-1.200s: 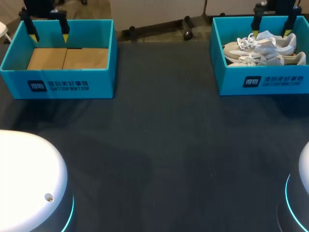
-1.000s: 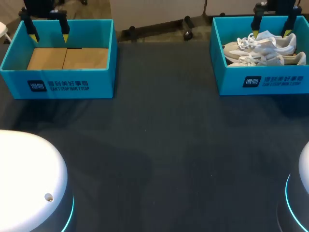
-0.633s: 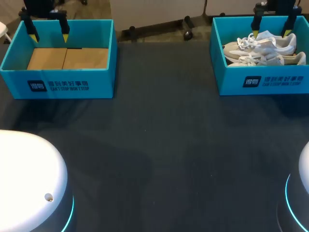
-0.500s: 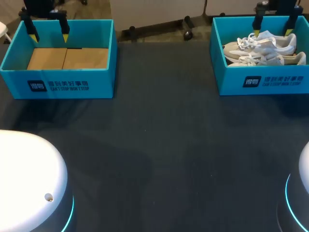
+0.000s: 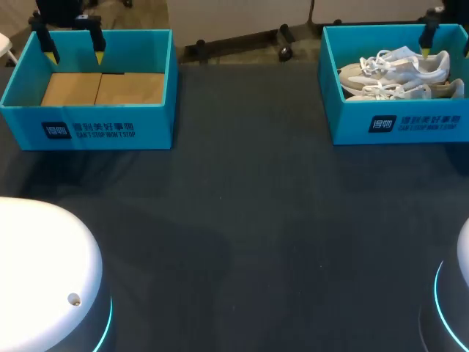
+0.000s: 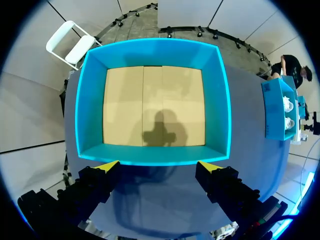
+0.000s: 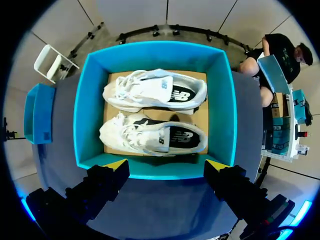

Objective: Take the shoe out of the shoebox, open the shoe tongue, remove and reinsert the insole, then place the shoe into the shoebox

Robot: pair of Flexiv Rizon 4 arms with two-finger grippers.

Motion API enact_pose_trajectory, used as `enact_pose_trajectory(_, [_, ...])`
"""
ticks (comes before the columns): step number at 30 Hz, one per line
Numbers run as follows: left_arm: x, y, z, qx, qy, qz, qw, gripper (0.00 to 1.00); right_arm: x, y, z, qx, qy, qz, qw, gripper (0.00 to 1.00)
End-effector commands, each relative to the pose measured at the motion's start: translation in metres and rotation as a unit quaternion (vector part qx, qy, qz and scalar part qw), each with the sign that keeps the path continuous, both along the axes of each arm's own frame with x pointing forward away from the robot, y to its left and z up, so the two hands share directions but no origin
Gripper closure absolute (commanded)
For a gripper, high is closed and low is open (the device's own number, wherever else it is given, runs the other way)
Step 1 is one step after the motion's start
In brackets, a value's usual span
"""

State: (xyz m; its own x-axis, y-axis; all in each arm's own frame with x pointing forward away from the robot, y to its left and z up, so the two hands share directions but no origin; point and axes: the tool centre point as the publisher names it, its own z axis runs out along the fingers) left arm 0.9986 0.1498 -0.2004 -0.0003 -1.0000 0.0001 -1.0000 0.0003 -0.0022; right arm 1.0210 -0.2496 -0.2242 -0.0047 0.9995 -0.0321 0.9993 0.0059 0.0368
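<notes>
Two white lace-up sneakers (image 7: 155,91) are lying side by side inside the open teal cardboard shoebox (image 7: 82,115) at the far right of the dark counter (image 5: 249,220). The right hand (image 7: 167,165) is hovering above this shoebox, fingers spread, grasping nothing. The left hand (image 6: 157,165) is hanging released above a second teal cardboard box (image 6: 80,110) with a tan floor.

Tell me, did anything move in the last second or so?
The right tool slid sideways to the right above its shoebox, open and holding nothing. The left tool, the two shoes and the empty box stayed where they were.
</notes>
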Motion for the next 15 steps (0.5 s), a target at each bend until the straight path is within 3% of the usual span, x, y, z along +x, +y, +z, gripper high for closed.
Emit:
enact_pose_trajectory(1, [0.0,0.0,0.0,0.0,0.0,0.0,1.0,0.0,0.011,-0.01,-0.012,0.0,0.006,0.002,1.0,0.0])
enact_pose_trajectory(15, [0.0,0.0,0.0,0.0,0.0,0.0,1.0,0.0,0.03,-0.062,-0.056,-0.005,0.012,0.013,1.0,0.0])
